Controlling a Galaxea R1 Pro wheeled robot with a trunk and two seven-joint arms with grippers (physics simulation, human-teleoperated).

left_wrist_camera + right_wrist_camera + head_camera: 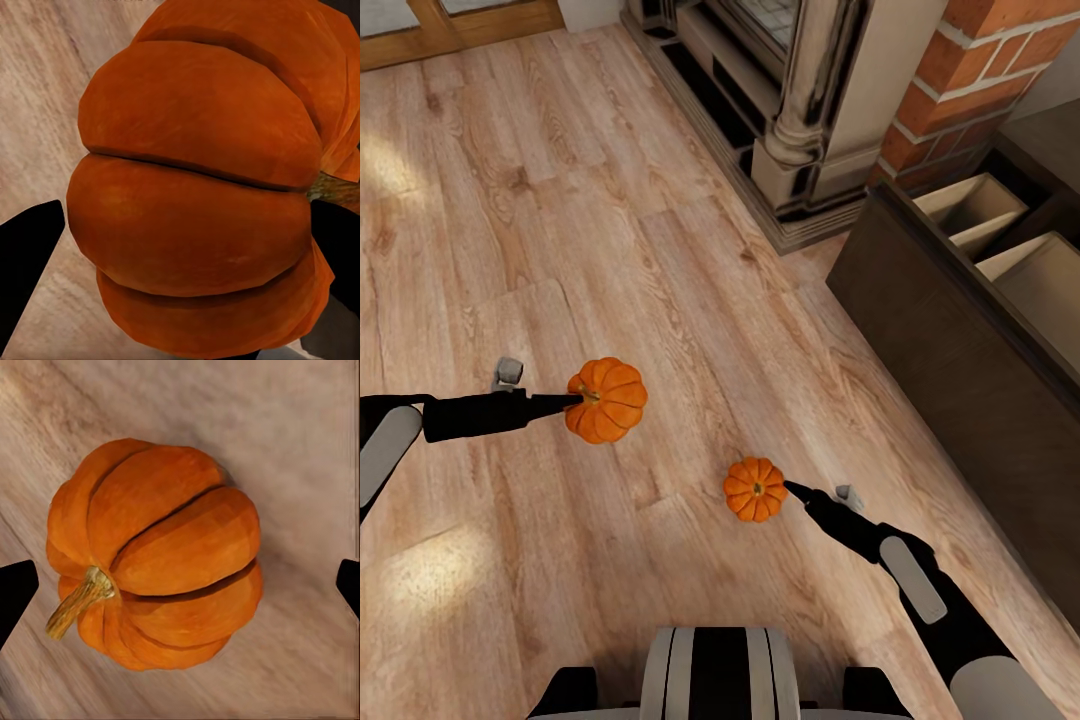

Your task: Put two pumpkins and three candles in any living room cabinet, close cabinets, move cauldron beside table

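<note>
Two ribbed orange pumpkins are over the plank floor. The larger-looking pumpkin (607,400) (195,135) sits between the black fingers of my left gripper (573,402) (184,240), which press on both its sides. The other pumpkin (755,489) (165,547) lies on the floor with its stem pointing up. My right gripper (793,489) (180,585) hangs just over it, open wide, its fingertips (15,592) well clear of the pumpkin. The dark-brown cabinet (950,340) stands at the right, open, with beige compartments (972,208) showing.
The ornate beige-and-black fireplace surround (810,110) and brick chimney (980,80) stand at the back right, beside the cabinet. A wooden door frame (460,25) runs along the top left. Light plank floor (560,200) stretches to the left and ahead.
</note>
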